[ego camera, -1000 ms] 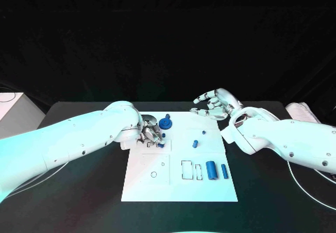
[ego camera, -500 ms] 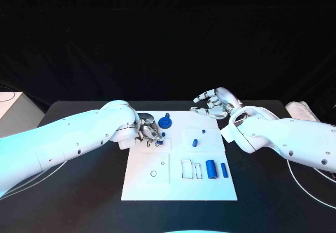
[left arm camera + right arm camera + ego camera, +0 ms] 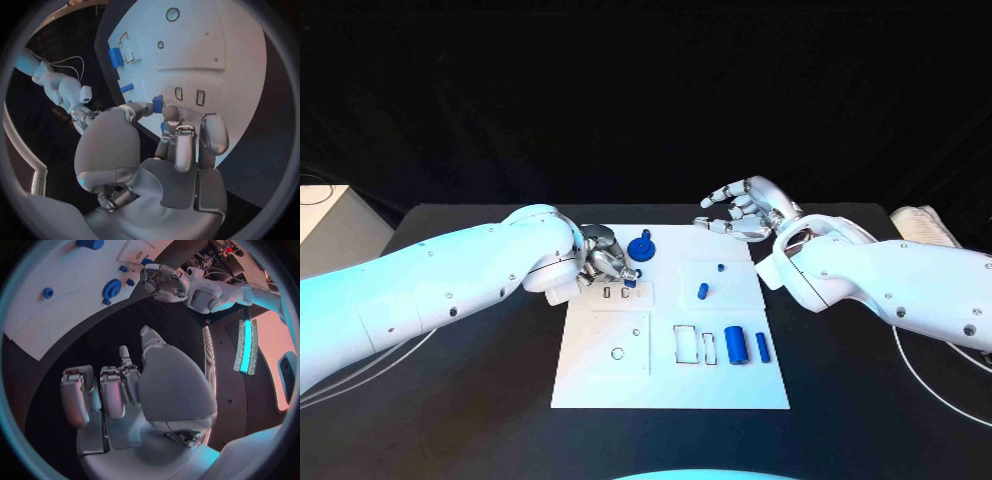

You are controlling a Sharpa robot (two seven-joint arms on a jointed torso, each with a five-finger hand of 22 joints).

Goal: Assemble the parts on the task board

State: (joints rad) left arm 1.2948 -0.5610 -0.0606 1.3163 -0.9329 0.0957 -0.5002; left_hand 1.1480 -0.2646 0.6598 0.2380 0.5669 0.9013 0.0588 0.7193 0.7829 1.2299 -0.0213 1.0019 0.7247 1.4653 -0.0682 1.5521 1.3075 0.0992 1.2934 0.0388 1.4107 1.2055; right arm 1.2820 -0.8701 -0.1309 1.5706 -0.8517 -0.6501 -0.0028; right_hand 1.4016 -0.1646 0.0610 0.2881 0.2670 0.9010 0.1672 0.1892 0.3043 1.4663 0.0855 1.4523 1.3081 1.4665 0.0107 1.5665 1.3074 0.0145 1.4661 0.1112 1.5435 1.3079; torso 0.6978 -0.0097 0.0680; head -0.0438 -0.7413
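Note:
The white task board (image 3: 672,380) lies in the middle of the black table. My left hand (image 3: 606,262) hovers over its far left part and pinches a small blue part (image 3: 157,104) between thumb and a finger, just beside two small slots (image 3: 607,293). A round blue part (image 3: 640,249) stands right of that hand. A small peg (image 3: 720,268), a short cylinder (image 3: 702,293), a thick cylinder (image 3: 736,345) and a slim one (image 3: 763,347) lie on the board's right half. My right hand (image 3: 744,215) hangs past the board's far right corner, fingers apart, holding nothing.
A white box (image 3: 329,225) stands off the table's left side and a pale bundle (image 3: 920,225) lies at its far right corner. White cables (image 3: 935,385) trail over the table on the right. Empty outlined recesses (image 3: 685,347) sit beside the thick cylinder.
My left hand has moved only slightly with the small blue part, staying just beside the two small slots. The right hand has barely moved.

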